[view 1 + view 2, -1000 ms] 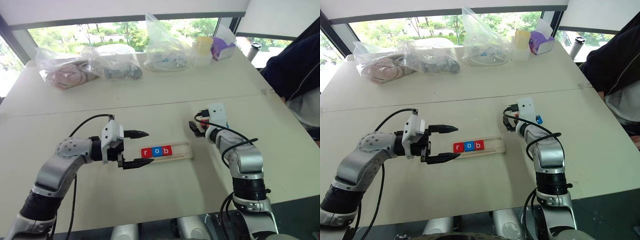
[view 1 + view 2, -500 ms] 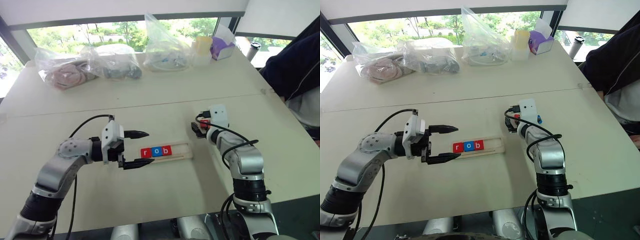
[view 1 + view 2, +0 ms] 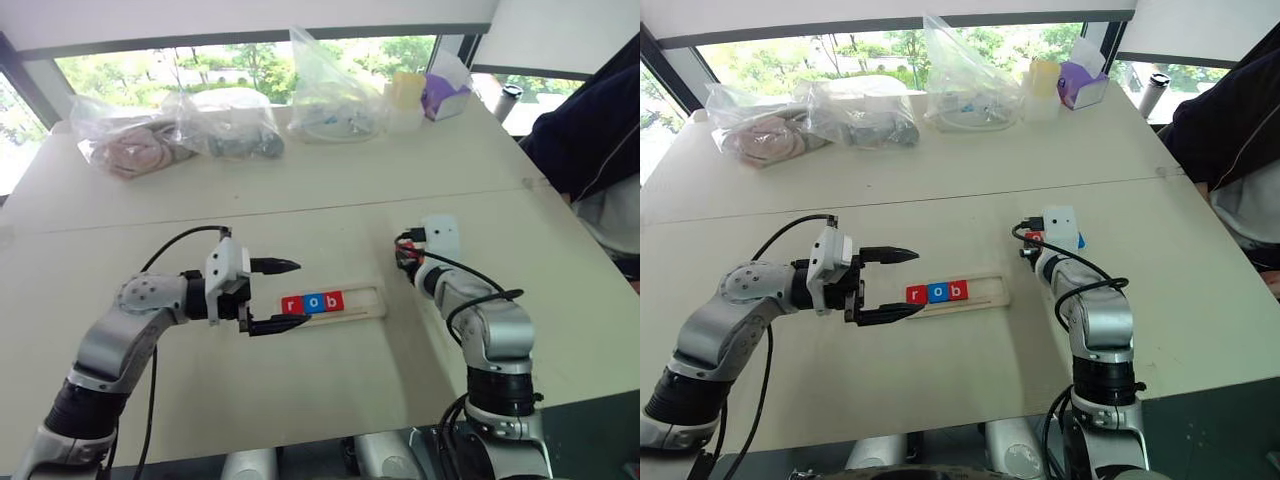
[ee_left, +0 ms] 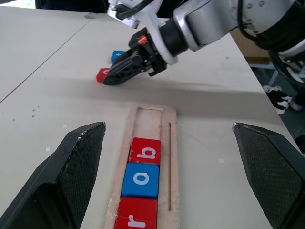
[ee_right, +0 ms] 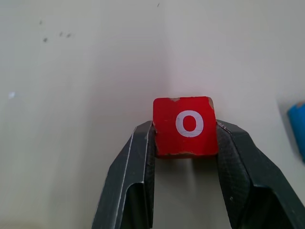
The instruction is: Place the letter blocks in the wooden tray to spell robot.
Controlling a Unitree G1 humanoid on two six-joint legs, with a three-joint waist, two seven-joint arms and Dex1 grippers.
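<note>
right gripper (image 5: 186, 143) fingers clamp the red o block (image 5: 185, 126); left gripper (image 3: 278, 295) gapes wide, empty, beside the wooden tray (image 3: 368, 300).

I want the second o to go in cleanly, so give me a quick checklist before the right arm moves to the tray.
1. Right gripper shut on the red o block: ok.
2. Block square between the fingers, letter facing up: ok.
3. Wooden tray holds r, o, b in order: ok.
4. Slot after the b block free: ok.
5. Left gripper open, beside the tray's r end: ok.
6. Blue block free on the table: ok; its letter: cannot tell.
</note>
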